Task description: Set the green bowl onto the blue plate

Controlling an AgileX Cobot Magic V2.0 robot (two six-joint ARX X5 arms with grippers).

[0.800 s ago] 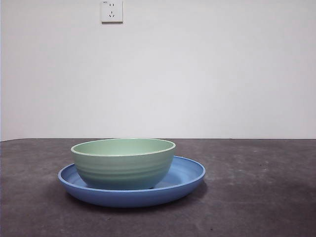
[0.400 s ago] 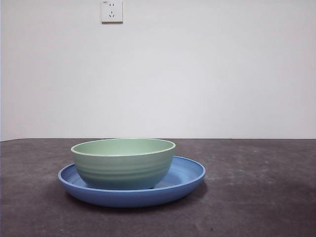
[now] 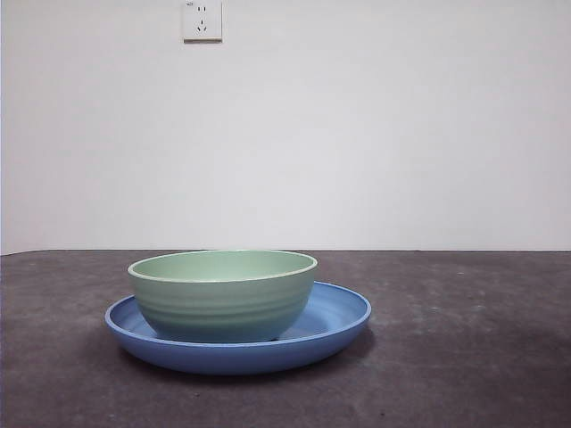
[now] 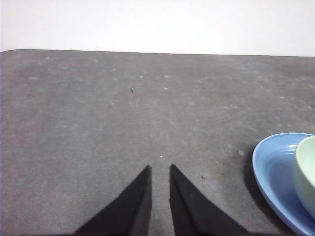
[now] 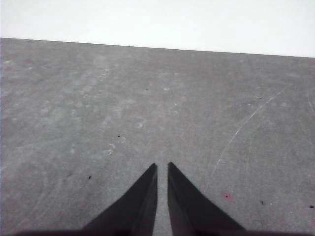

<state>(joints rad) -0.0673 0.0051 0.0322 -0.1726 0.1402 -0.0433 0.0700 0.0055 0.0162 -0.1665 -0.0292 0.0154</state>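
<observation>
Green bowl (image 3: 222,295) sits upright inside the blue plate (image 3: 335,321), its base on the plate's floor and set toward the plate's left side in the front view, so more bare blue shows on the right. Faint horizontal ridges run round the bowl's outer wall; its rim is lighter. The plate rests flat on the dark grey table (image 3: 464,357), and a soft shadow lies under its right edge. Behind stands a plain white wall with a white wall socket (image 3: 202,20) high up, left of centre. No arm appears in the front view. Left wrist view: the left gripper (image 4: 160,168) hangs over bare tabletop, jaws drawn close with only a thin slit between the tips and nothing between them. The plate's rim (image 4: 268,169) and a sliver of the bowl (image 4: 306,172) show at the edge of that view, well apart from the jaws. Right wrist view: the right gripper (image 5: 162,164) is likewise over bare table (image 5: 98,108), jaws nearly together with a narrow gap, gripping nothing. The surface there carries pale scratches, small dark specks and a small pinkish spot (image 5: 227,195); neither dish is visible in that view.
</observation>
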